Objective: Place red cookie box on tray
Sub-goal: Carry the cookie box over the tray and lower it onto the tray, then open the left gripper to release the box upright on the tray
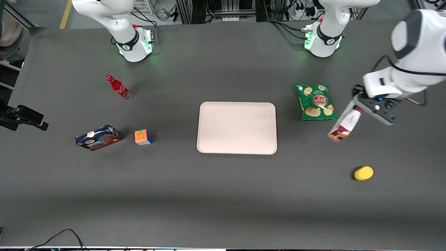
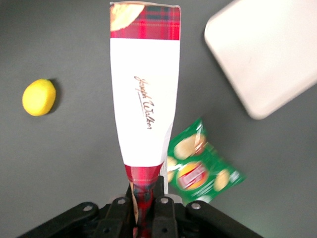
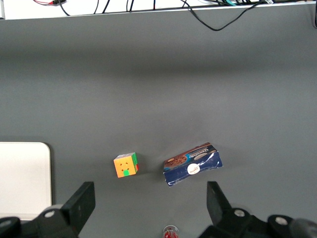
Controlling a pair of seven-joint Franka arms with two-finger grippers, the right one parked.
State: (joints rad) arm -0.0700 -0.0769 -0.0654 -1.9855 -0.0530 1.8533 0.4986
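The red cookie box [image 1: 345,126] [image 2: 144,99], a long slim carton with a red tartan print and a white label patch, hangs tilted above the table. My left gripper [image 1: 360,108] [image 2: 144,208] is shut on its upper end, the fingers pinching the flattened carton end. It is held in the air toward the working arm's end of the table, beside the green chip bag. The pale cream-pink tray [image 1: 237,127] [image 2: 267,54] lies flat in the middle of the table with nothing on it.
A green chip bag [image 1: 315,101] [image 2: 200,168] lies between the tray and the held box. A yellow lemon [image 1: 363,173] [image 2: 38,97] sits nearer the front camera. Toward the parked arm's end are a colour cube [image 1: 143,137], a dark-blue cookie box [image 1: 98,137] and a red bottle [image 1: 119,88].
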